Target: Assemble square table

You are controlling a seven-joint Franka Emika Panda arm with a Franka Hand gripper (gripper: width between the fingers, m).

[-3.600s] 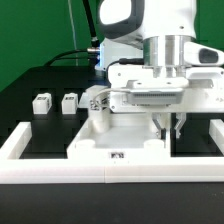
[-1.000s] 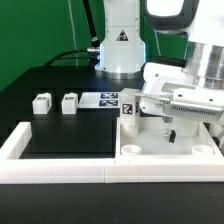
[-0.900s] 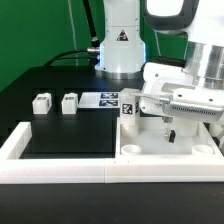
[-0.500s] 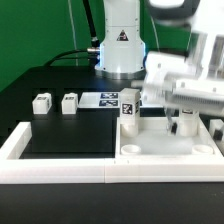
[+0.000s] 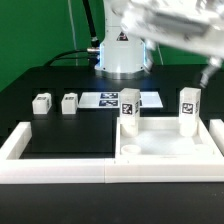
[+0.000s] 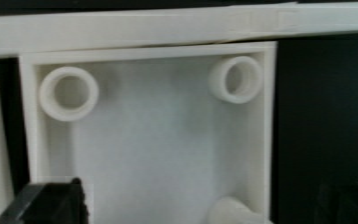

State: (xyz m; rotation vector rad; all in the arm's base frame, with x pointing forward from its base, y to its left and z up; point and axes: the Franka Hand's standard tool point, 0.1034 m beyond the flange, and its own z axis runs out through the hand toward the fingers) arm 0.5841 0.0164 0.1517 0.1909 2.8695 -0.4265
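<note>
Exterior view had the white plastic square tray-like tabletop (image 5: 165,150) at five o'clock, two white tagged leg blocks (image 5: 129,108) upright at its far corners. The white two-finger gripper (image 6: 208,205) hung released, empty. A low swing toward the loose white legs (image 5: 41,102) at nine o'clock could have toppled the standing pair.

Tray top (image 5: 165,148) lies open between two upright legs (image 5: 129,106).
</note>
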